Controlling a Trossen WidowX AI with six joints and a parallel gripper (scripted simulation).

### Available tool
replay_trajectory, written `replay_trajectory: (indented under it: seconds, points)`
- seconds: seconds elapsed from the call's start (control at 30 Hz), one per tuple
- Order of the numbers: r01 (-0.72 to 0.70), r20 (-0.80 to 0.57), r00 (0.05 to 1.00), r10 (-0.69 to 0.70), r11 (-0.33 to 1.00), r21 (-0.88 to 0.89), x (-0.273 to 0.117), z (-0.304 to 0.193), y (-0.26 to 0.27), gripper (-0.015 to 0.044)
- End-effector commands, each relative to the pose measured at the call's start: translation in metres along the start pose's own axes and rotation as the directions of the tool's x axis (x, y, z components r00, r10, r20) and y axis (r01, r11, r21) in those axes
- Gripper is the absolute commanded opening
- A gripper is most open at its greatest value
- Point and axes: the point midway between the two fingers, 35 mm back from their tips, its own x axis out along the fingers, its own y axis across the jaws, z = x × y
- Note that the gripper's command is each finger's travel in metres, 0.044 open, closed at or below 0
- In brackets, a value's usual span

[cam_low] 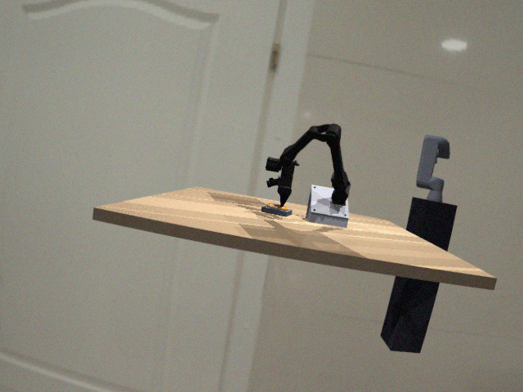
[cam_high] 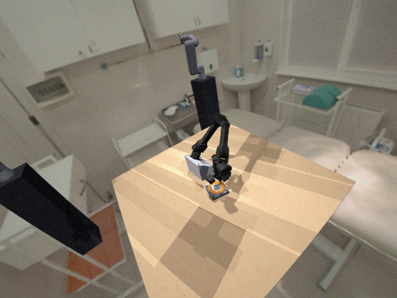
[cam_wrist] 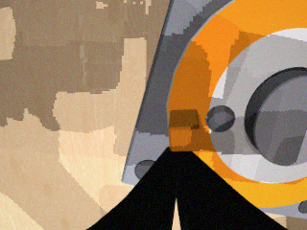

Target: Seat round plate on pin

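So the gripper point(cam_high: 209, 179) point(cam_low: 282, 205) point(cam_wrist: 176, 156) was fully closed with nothing in it, its 2 fingertips right by the orange tab point(cam_wrist: 183, 130) at the plate's rim. Couldn't tell if they were touching it. The round plate point(cam_high: 211, 191) point(cam_low: 270, 205) point(cam_wrist: 192, 72) sat on the square base point(cam_high: 214, 197) point(cam_low: 276, 211) point(cam_wrist: 144, 117), out on the tabletop point(cam_high: 179, 224) point(cam_low: 189, 219).

My worry was the tips pressing down on the tab instead of nudging it sideways. That could've jammed the plate against the pin, or the tips could've skated off the rim. Too hard a shove might've carried the hole point(cam_wrist: 221, 118) past the pin, or dragged the whole base if it wasn't fixed. I couldn't make out the pin or tell whether the plate was flat.

As for clutter, the arm's pale mounting block point(cam_high: 198, 168) point(cam_low: 327, 211) stood near the base, on the arm's side. Nothing looked in the way of a sideways push, but the fingers hid part of the rim in the wrist view.
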Motion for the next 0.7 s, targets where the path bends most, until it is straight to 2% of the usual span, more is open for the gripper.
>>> replay_trajectory:
  seconds: [0.0,0.67]
  points:
    - [-0.005,0.004,1.000,0.005,1.000,0.001,0.000,0.007,0.003,0.0000]
    - [-0.005,0.005,1.000,0.005,1.000,0.000,-0.001,0.030,0.002,0.0000]
